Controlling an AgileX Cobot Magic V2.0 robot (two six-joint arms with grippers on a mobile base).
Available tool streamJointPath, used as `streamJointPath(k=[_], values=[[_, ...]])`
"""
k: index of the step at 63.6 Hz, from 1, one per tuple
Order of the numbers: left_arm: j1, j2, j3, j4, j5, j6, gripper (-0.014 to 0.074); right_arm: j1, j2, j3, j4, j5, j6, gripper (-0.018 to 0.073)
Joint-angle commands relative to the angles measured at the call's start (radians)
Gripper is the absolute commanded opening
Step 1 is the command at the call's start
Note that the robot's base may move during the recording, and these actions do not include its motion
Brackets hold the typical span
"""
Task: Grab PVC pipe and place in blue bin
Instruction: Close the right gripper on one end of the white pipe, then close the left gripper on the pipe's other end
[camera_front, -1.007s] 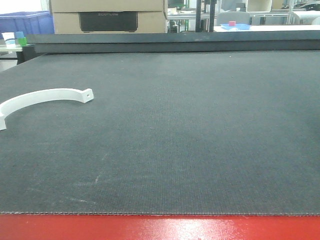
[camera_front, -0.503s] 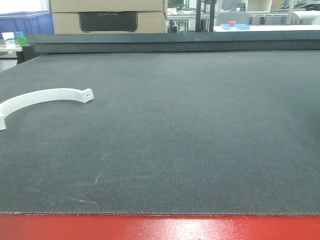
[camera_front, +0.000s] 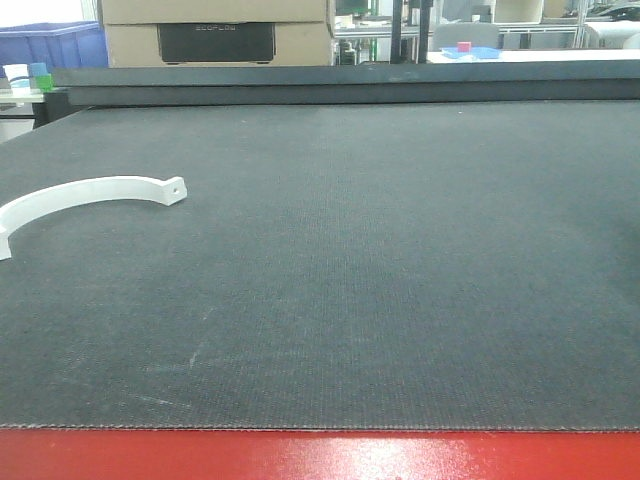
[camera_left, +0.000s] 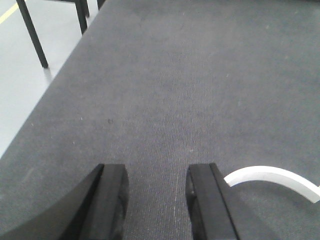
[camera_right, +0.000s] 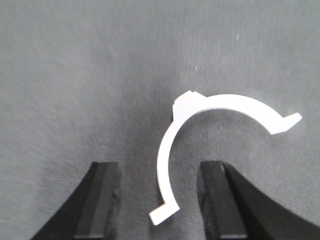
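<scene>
While the thin white plastic half-ring PVC pipe (camera_right: 225, 102) lies ungrasped, one end between the wide-spread jaws of the right pincer (camera_right: 160, 172), grasp and binning remain.

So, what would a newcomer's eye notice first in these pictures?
The white PVC pipe, a half-ring lying flat at the left of the dark mat. In the right wrist view, a white arc lies just ahead of the open right gripper.
</scene>
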Motion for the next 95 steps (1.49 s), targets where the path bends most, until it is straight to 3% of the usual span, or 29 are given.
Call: streamJointPath(k=[1,65,71,84,95], values=[[0.001,0.019,-0.008,-0.008,-0.035,-0.003,0.0225,0.0,0.028,-0.008,-0.047,-0.014,-0.009,0.0244],[0.001,0.092,-0.008,-0.008,-0.143,-0.003,0.0225,-0.002,0.301,-0.008,-0.057,-0.211,-0.009,0.0237],[0.001,0.092,-0.008,-0.008,-0.143,-0.003,0.0225,-0.002,0.301,-0.008,-0.074,-0.213,-0.009,0.0146],[0.001,0.092,-0.008,-0.008,-0.141,-0.003,0.0225,-0.002,0.301,-0.008,-0.098,-0.21,-0.009,-0.0164],[0.001,0.092,-0.008,-0.008,-0.139,-0.003,0.0225,-0.002,0.294,-0.009,-0.098,-0.206,-0.009,-0.0168]])
